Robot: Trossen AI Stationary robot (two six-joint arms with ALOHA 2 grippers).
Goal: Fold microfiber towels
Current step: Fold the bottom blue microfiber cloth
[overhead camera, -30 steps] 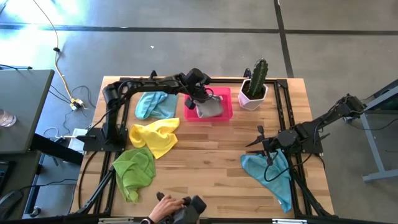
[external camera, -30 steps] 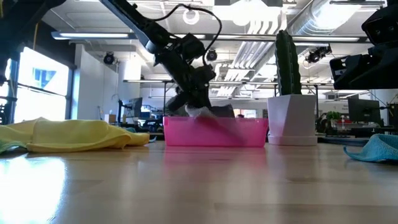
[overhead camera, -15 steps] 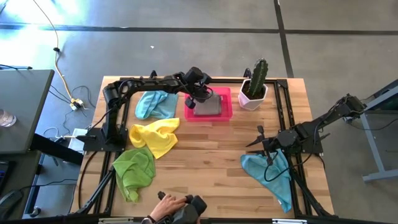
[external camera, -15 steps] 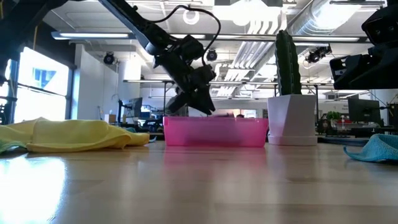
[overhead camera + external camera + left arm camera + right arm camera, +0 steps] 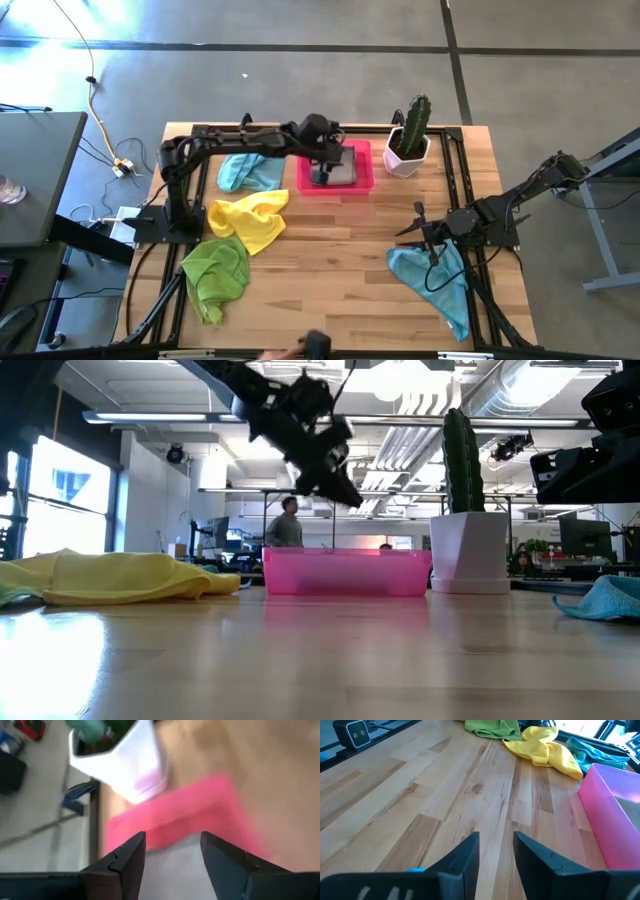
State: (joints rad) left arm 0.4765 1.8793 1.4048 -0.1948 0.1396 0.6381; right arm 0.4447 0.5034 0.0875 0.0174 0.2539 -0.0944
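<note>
A grey towel [image 5: 338, 173] lies folded flat in the pink tray [image 5: 364, 150] at the far middle of the table. My left gripper [image 5: 322, 163] hangs open above it, clear of the tray in the low view [image 5: 338, 485]; the left wrist view [image 5: 172, 842] shows grey cloth [image 5: 175, 875] below its parted fingers. A light blue towel [image 5: 248, 168], a yellow towel [image 5: 250, 218] and a lime green towel [image 5: 215, 270] lie crumpled on the table's left. My right gripper [image 5: 420, 233] is open and waits over the table's right, beside a second light blue towel [image 5: 440, 280].
A cactus in a white pot [image 5: 408, 140] stands just right of the tray, also tall in the low view [image 5: 468, 550]. Bare wood [image 5: 340, 260] lies between the towel heaps and the right gripper. A black device [image 5: 318, 345] shows at the near edge.
My left gripper has let go of the grey towel, which was bunched up in its hold and now lies flat in the tray. The gripper has then risen clear above the tray. A person's hand at the near edge has drawn back mostly out of view.
</note>
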